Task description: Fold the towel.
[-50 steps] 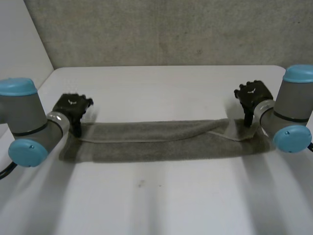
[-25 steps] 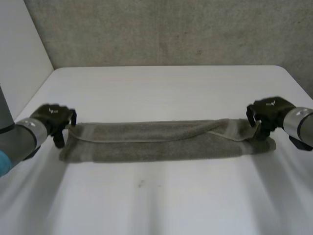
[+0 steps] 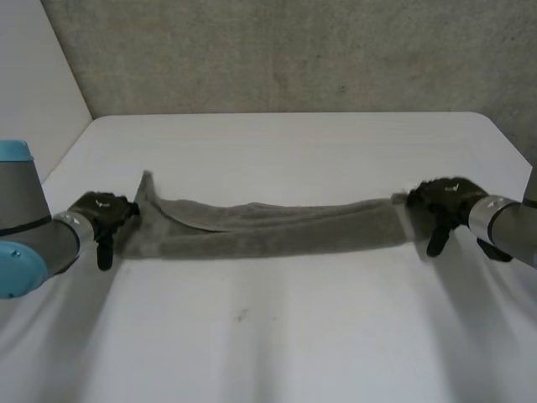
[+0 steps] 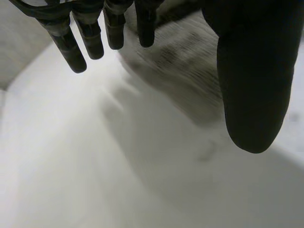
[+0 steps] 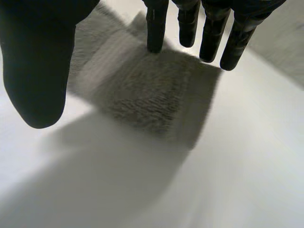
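Seen from overhead, the towel (image 3: 277,227) stretches as a narrow band across the surface (image 3: 294,143), my left hand (image 3: 99,210) and right hand (image 3: 440,201) at its ends. Along my left palm, fingers (image 4: 114,28) and thumb hang spread above it. Along my right palm, they are spread likewise.

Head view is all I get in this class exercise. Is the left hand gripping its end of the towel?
Observer: No. In its wrist view the left hand is open, with its fingers straight and its thumb far apart. The towel lies between them.
Operator: And the right hand?
Observer: The right hand is open too, fingers straight. One fingertip is at the towel's end, and I cannot tell whether it touches.
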